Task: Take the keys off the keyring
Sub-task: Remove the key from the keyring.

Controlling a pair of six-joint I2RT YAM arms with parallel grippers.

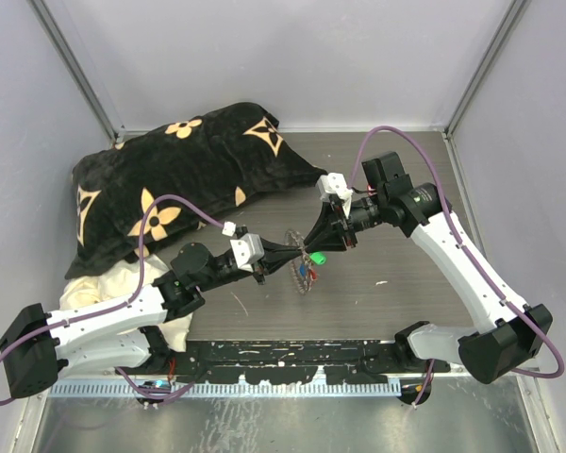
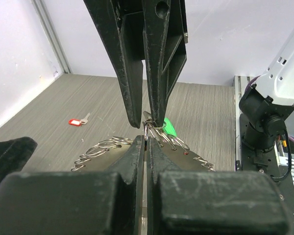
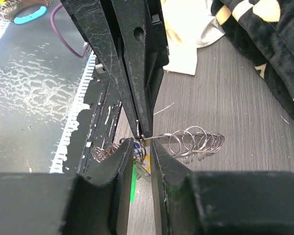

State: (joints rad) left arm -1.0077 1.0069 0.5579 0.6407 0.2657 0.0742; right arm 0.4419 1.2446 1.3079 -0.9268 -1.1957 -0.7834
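The keyring (image 1: 302, 274) is a silvery wire coil held up off the wood table between both arms. My left gripper (image 1: 295, 253) (image 2: 147, 139) is shut on its wire, coils (image 2: 104, 146) fanning to either side. My right gripper (image 1: 313, 247) (image 3: 142, 143) meets it tip to tip, jaws a narrow gap apart astride the small rings that carry the keys. The green-headed key (image 1: 317, 257) (image 2: 169, 127) (image 3: 134, 183) hangs just under those tips, with blue and yellow heads beside it. A red-headed key (image 2: 77, 121) lies loose on the table, apart from the ring.
A black pillow with tan flowers (image 1: 170, 179) fills the back left, white cloth (image 1: 99, 283) under its near edge. Grey walls enclose the table. The right arm's base (image 2: 264, 122) and a black rail (image 1: 292, 359) sit at the near edge.
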